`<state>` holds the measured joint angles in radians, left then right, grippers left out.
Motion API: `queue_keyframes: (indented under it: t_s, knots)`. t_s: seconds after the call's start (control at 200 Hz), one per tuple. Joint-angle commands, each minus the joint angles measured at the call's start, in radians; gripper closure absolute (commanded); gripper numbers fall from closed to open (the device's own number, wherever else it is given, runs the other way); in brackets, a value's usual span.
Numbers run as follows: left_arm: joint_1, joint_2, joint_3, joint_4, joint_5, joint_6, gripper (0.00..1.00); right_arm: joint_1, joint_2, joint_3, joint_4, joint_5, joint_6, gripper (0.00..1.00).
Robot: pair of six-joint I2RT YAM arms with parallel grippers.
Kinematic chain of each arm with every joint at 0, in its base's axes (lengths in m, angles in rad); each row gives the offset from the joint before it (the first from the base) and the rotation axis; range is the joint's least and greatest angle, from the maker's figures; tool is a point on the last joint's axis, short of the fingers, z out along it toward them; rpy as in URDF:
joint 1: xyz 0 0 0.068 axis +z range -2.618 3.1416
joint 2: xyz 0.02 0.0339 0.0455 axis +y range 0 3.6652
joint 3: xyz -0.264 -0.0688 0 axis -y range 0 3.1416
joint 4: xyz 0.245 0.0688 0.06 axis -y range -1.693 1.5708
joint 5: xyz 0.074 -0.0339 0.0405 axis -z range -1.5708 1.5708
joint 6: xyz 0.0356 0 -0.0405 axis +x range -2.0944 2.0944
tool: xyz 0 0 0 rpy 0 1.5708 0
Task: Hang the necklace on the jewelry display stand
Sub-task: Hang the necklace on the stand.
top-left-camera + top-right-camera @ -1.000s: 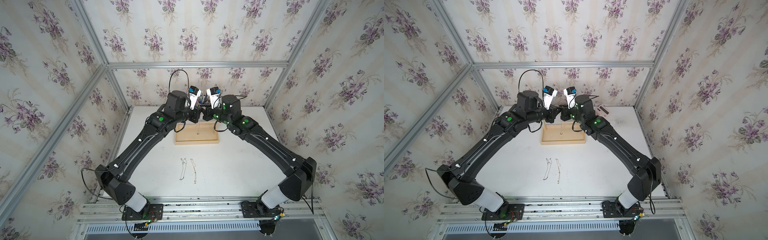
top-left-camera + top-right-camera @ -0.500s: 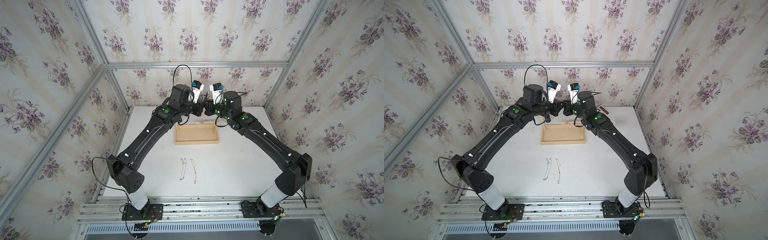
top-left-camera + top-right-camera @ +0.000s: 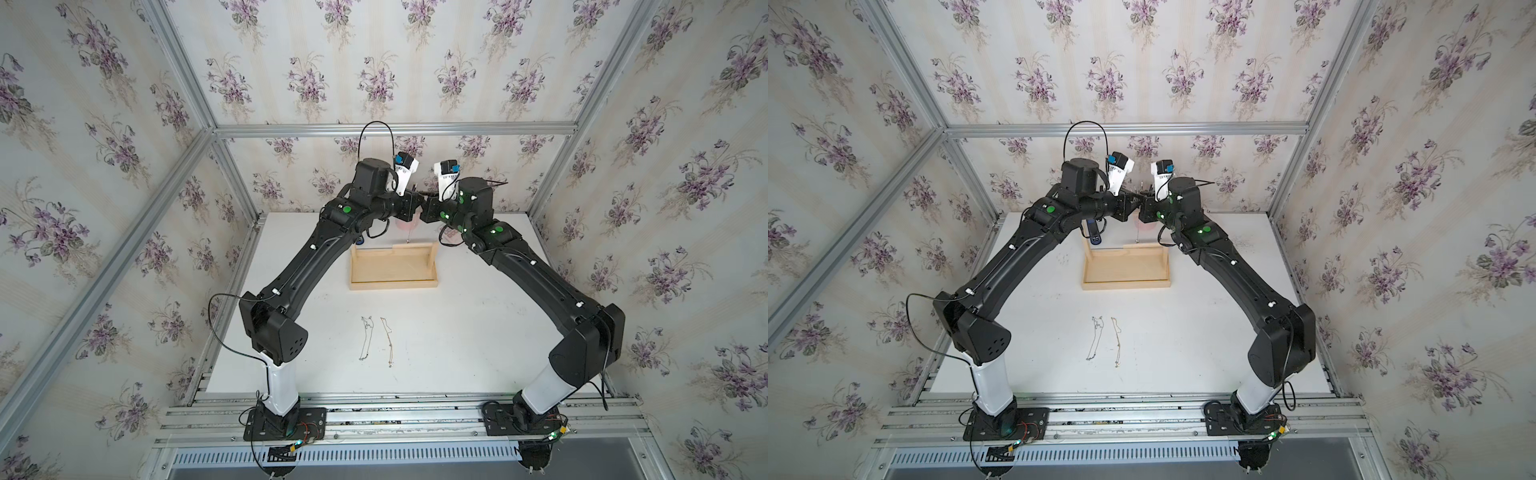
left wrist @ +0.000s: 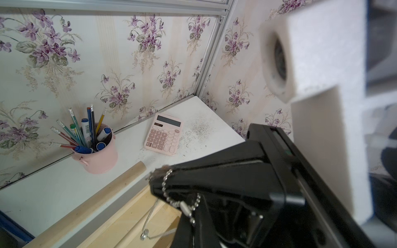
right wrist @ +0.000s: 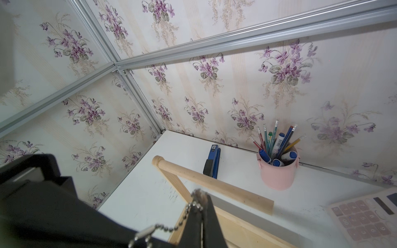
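My left gripper [image 3: 412,199] and right gripper [image 3: 429,204] meet tip to tip high above the back edge of the jewelry display stand [image 3: 392,280], a pale wooden frame with a tray base. Both are shut on the necklace [image 4: 185,209], a silver ball chain with a barrel clasp sagging between the tips. Its thin loop and small pendant [image 4: 145,236] dangle over the tray [image 4: 129,216]. In the right wrist view my right gripper [image 5: 199,196] pinches the necklace [image 5: 169,228] just above the top dowel [image 5: 214,185]. A hanging strand [image 3: 408,237] shows in both top views.
Two other thin chains [image 3: 365,338] [image 3: 388,340] lie on the white table in front of the stand. Behind the stand are a pink pen cup [image 4: 96,156], a pink calculator [image 4: 164,134] and a blue stapler [image 5: 212,162]. The papered back wall is close.
Both arms have stretched toward the back wall, carrying the necklace from over the tray to above the stand's rear bars. Both grips are unchanged.
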<state>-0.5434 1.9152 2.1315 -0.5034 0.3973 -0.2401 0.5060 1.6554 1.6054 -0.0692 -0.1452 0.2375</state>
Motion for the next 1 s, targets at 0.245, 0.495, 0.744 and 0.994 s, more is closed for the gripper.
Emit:
queue_keyframes:
  t_s: [0.245, 0.495, 0.744, 0.994]
  knots:
    - [0.013, 0.096, 0.105, 0.017, 0.017, -0.031, 0.95, -0.048, 0.008, -0.02, 0.09, -0.039, 0.009, 0.96]
    - [0.019, 0.171, 0.186, 0.024, 0.039, -0.053, 0.95, -0.072, 0.045, -0.025, 0.113, -0.063, 0.017, 0.96]
    - [0.028, 0.245, 0.258, 0.019, 0.053, -0.067, 0.95, -0.116, 0.085, -0.025, 0.143, -0.081, 0.022, 0.95]
    - [0.032, 0.292, 0.291, 0.026, 0.058, -0.08, 0.95, -0.136, 0.115, -0.021, 0.168, -0.115, 0.012, 0.95]
